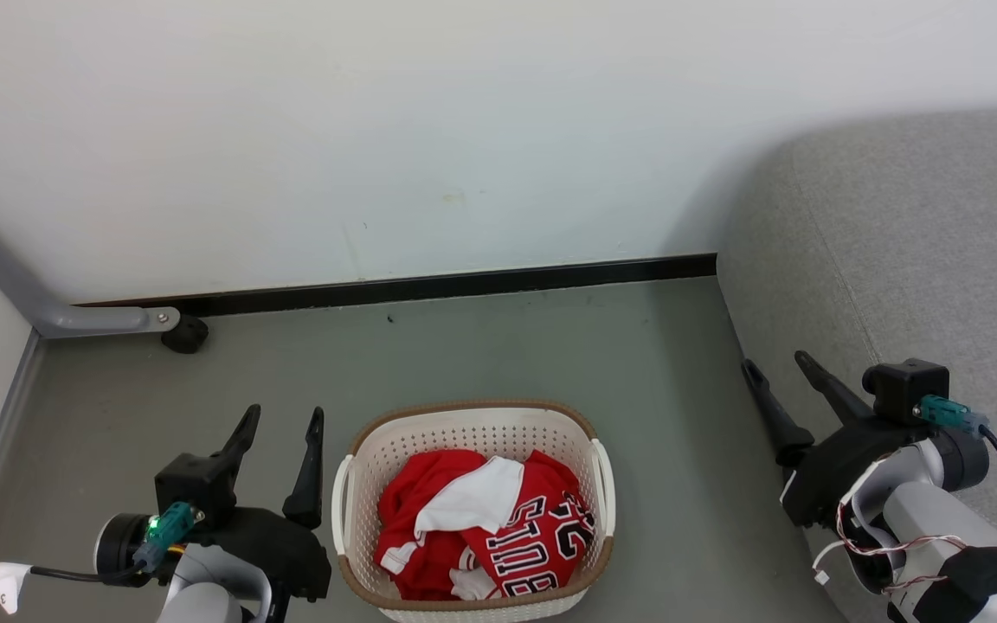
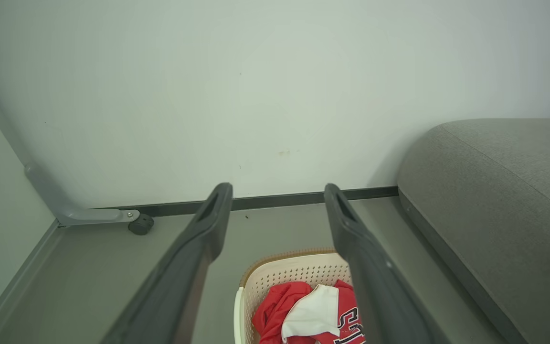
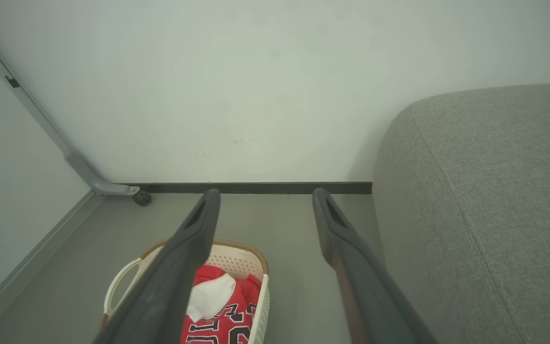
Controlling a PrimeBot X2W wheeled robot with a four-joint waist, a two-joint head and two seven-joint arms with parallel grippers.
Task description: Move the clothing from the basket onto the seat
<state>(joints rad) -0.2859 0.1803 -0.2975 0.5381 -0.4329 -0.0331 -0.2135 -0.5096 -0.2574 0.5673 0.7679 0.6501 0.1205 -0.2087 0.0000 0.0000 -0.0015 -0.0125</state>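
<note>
Clothing [image 1: 542, 536] status: red heap bunched inside the basket [image 1: 464, 430]. A white panel is folded across the top, and black white-outlined letters and digits face up on the side toward the robot's right. The heap sits below the brown rim. The basket stands upright on the grey floor [image 1: 550, 346], between the two arms, near the bottom edge of the head view.

Seat [image 1: 914, 251]: light-grey upholstered cushion with a rounded corner and a stitched seam, on the robot's right. It stands apart from the basket, with a strip of floor between them.

Left pincer [image 1: 284, 415]: wide, holding nothing. It hangs just beside the basket's left handle [image 1: 341, 502]; no contact seen. The left wrist view looks past its fingers [image 2: 208, 229] to the basket's far end and the clothing.

Right pincer [image 1: 775, 363]: wide, holding nothing. In the head view its tips overlap the seat's basket-side edge; whether they touch the fabric I cannot tell.

Background: white wall [image 1: 377, 130], dark baseboard [image 1: 464, 284], and a grey frame leg [image 1: 92, 320] with a black caster [image 1: 184, 333] at the left corner.
</note>
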